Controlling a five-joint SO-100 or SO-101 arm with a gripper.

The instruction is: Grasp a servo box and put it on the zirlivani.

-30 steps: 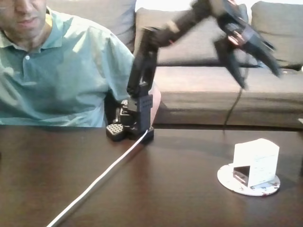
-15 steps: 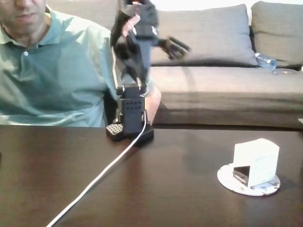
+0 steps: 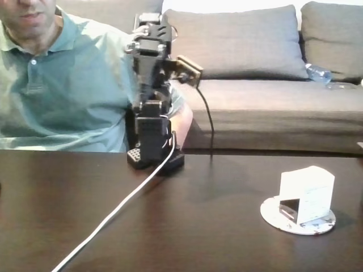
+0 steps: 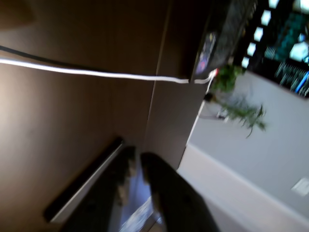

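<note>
In the fixed view's lower right, the small white cardboard servo box with a black diagonal section [image 3: 306, 194] sits on the flat round white speckled zirlivani [image 3: 272, 212] on the dark counter [image 3: 170, 226], while the wrist view's bottom shows the gripper [image 4: 136, 162] (fingers [image 4: 169, 188] narrowly parted, holding nothing).

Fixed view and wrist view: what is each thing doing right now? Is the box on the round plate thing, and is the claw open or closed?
servo box: upright, resting on the zirlivani, not held.
zirlivani: flat on the dark table, box on top.
arm: folded up over its base, away from the box.
gripper: fingers close together, nothing between them, looks shut.
white cable: lying loose across the table.
person: sitting behind the table.
</note>
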